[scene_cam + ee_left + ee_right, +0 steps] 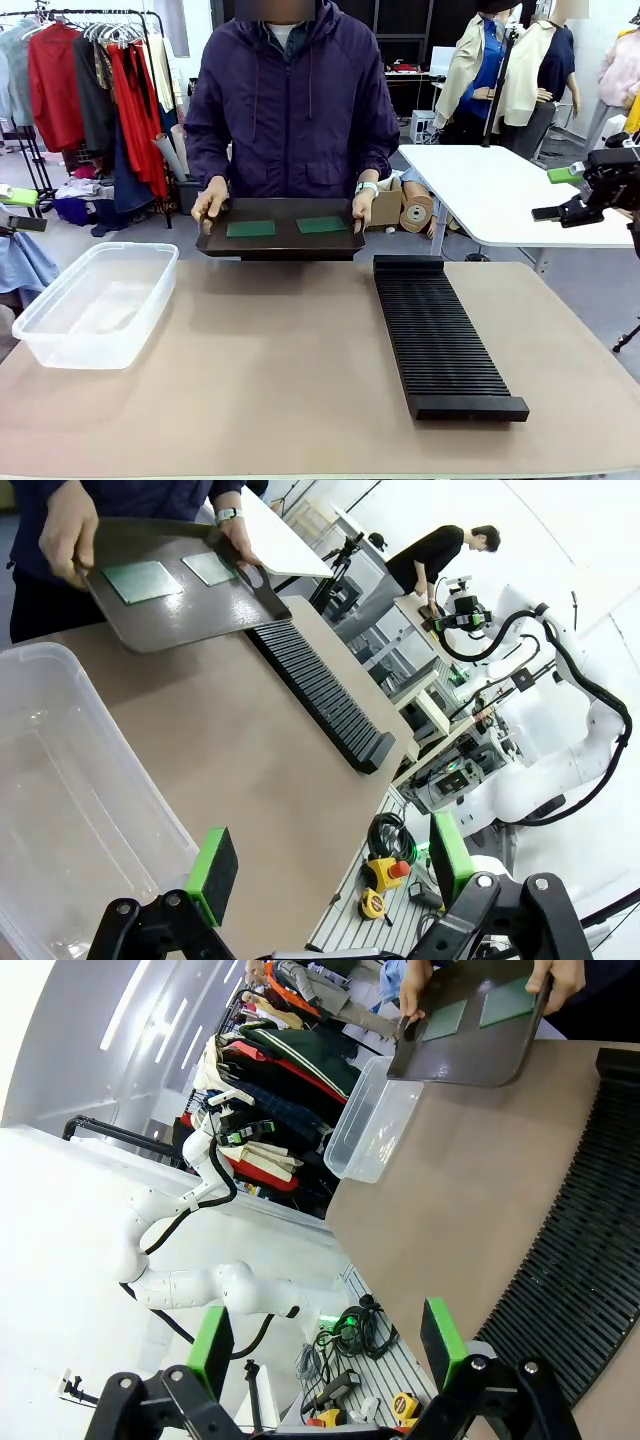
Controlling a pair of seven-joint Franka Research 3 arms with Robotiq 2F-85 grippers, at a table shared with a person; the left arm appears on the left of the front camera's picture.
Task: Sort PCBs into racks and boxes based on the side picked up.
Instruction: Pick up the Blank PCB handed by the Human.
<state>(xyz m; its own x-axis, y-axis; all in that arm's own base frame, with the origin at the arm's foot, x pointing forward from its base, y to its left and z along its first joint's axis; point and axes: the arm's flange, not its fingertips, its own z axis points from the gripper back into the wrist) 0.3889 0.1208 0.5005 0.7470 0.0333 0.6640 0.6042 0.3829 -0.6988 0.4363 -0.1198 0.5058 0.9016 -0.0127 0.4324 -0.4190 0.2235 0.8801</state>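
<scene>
Two PCBs [250, 229] [322, 225] are seen lying flat, side by side and apart, on a shallow black tray [280, 245]. The tray is held by its two short ends in the person's hands [209, 204] [365, 206] and is raised over the far edge of the table [290, 370]. Any marking on the boards is too small to be read.

The clear box [95, 305] is set at the table's left edge, with its long side running away from the robot. The black rack [440, 340] is laid right of the middle, with its far end just beside the tray's right corner and its near end well short of the table's near edge. A broad stretch of bare tabletop is left open between box and rack, and a narrower bare strip is left to the right of the rack.

The left gripper [330, 870] is held off the table's left side, out to the left of the box and higher than it, with its jaws spread wide and nothing between the green pads [213, 875]. The right gripper [327, 1345] is held off the right side, beyond the rack; its jaws are likewise spread wide and nothing is grasped.
</scene>
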